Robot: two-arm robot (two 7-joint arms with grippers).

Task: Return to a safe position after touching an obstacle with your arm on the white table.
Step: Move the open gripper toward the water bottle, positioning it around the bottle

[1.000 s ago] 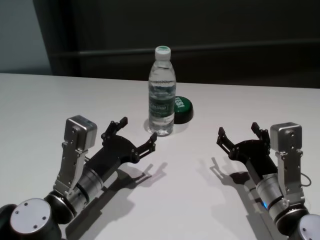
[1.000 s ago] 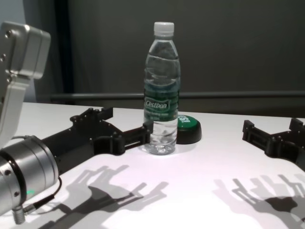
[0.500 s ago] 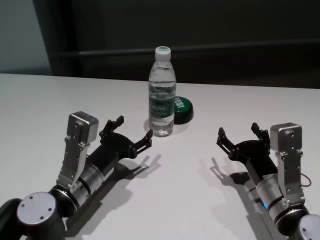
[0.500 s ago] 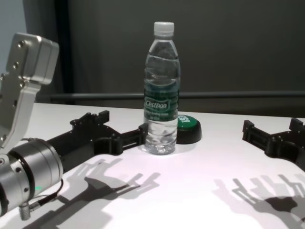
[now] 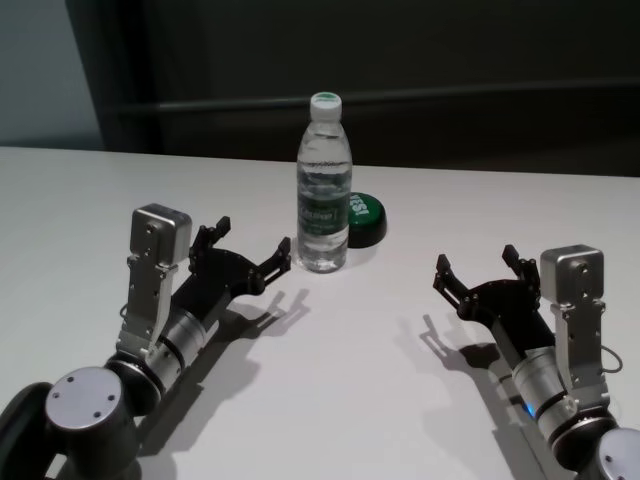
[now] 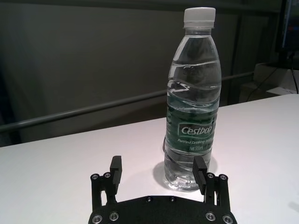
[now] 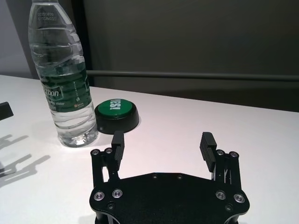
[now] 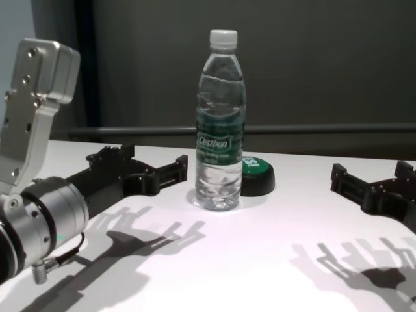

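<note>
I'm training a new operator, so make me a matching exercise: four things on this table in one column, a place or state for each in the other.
1. water bottle
2. green button
3. left gripper
4. right gripper

A. open, far right of the bottle
B. low, behind the bottle's right side
C. open, just left of the bottle
D. upright, capped

Pairs: 1-D, 2-B, 3-C, 4-A

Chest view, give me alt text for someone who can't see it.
A clear water bottle stands upright on the white table, with the open left claw just left of it. A green-topped button sits behind, and the open right claw hovers far right.
</note>
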